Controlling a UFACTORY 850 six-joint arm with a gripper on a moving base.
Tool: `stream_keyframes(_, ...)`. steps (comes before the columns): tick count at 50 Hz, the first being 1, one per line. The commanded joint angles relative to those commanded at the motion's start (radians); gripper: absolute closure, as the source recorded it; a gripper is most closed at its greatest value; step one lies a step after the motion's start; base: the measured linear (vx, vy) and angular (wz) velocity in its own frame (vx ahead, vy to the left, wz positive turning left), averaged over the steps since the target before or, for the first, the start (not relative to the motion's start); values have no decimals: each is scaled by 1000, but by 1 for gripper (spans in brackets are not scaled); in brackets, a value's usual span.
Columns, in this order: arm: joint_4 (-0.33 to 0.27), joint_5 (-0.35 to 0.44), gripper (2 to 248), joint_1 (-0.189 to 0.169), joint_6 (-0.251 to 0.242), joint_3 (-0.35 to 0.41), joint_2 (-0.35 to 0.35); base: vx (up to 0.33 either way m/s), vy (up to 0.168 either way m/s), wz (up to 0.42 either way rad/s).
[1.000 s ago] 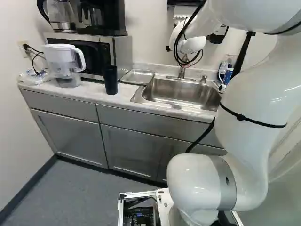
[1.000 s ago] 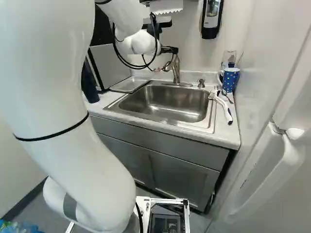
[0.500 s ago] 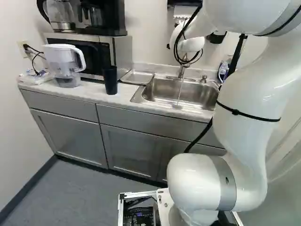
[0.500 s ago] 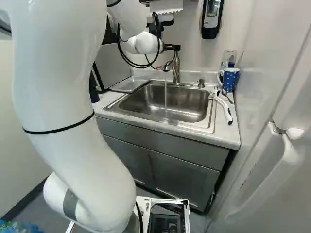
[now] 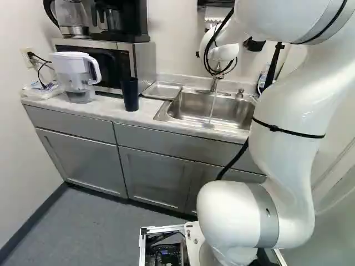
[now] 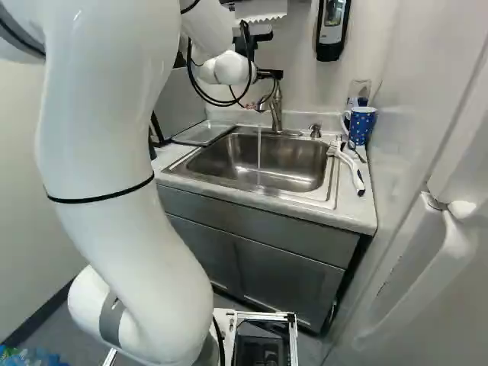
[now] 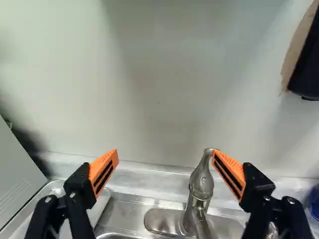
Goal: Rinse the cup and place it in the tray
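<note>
In the right base view my gripper (image 6: 268, 75) is by the top of the faucet (image 6: 276, 110). The wrist view shows my gripper (image 7: 165, 152) open, nothing held, the faucet (image 7: 202, 185) beyond it near one orange pad. Water (image 6: 259, 152) runs from the spout into the steel sink (image 6: 297, 164). A tall dark cup (image 5: 130, 94) stands upright on the counter, left of the shallow metal tray (image 5: 161, 90), which lies beside the sink; my arm mostly hides the cup in the right base view.
A blue dotted mug (image 6: 361, 124) and a white-handled brush (image 6: 351, 169) are right of the sink. A water pitcher (image 5: 76, 72) and a microwave (image 5: 143, 64) stand at the counter's left. The soap dispenser (image 6: 332, 27) hangs on the wall.
Water has begun running from the faucet. My arm's upper part has swung leftward in the left base view and rightward in the right one; the gripper has shifted only slightly near the faucet.
</note>
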Motion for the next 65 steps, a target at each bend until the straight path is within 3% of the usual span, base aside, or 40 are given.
stream_keyframes(44,0,-2,3,85,0,182,171,0,0,0)
stream_keyframes(65,0,-82,3,135,0,265,254,0,0,0)
